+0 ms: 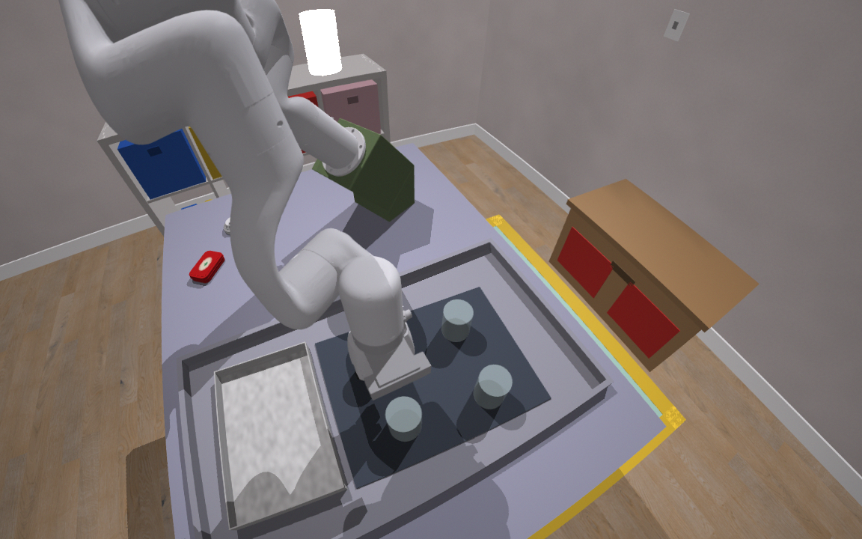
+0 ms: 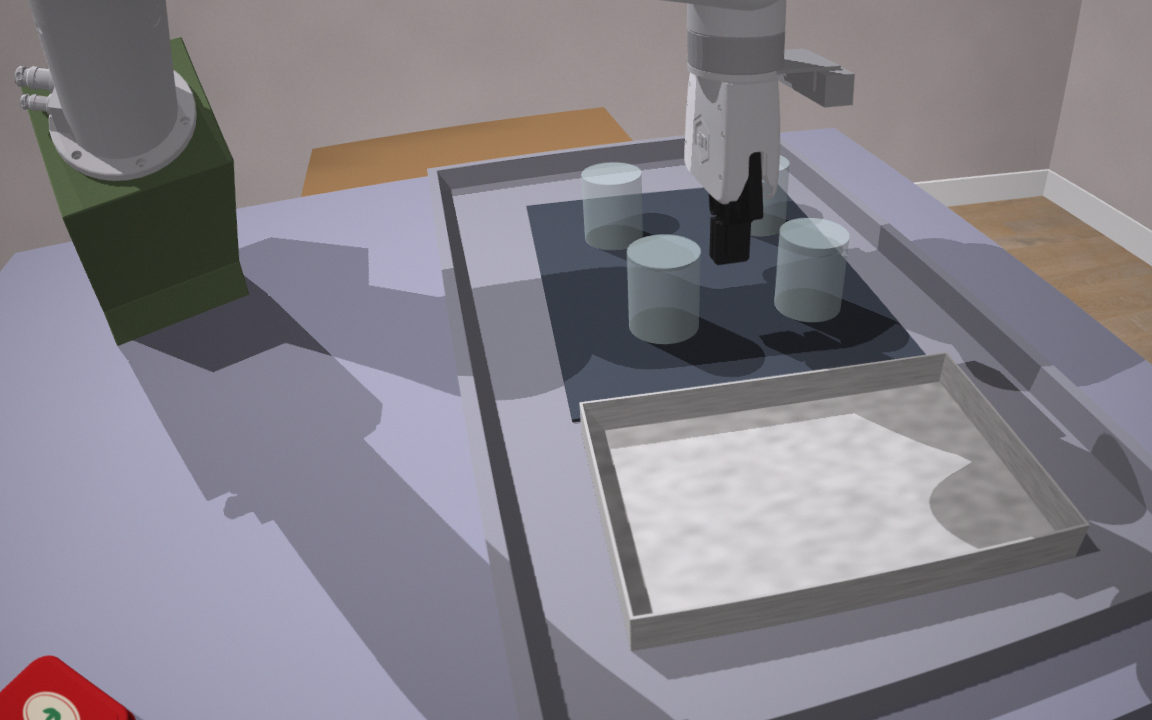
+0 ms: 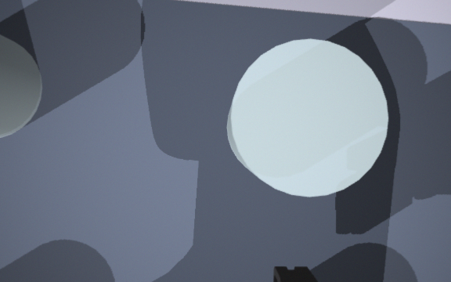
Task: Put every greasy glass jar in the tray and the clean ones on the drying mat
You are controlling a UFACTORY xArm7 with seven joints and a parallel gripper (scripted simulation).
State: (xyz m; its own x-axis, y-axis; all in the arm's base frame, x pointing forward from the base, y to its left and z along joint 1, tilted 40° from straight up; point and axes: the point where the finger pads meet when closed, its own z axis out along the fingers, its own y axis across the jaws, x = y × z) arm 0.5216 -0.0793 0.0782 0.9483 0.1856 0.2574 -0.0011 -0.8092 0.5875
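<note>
Shut gripper [image 2: 729, 243] [image 3: 294, 274] (fingers bare) between jars [image 1: 456, 320] [image 2: 663, 289] [image 3: 309, 117]

You see smooth, clear, glass-like jars [image 1: 402, 418] [image 2: 663, 291] [image 3: 309, 117] on a matt, smooth mat [image 1: 434, 429] [image 2: 553, 295] [image 3: 163, 196]. Nearer your tabletop's [image 1: 581, 436] [image 2: 294, 582] left edge in the top view, the tray [image 1: 337, 462] [image 2: 831, 586] has greyish, faintly grained walls and a mottled floor. The tabletop itself looks matt and smooth.
</note>
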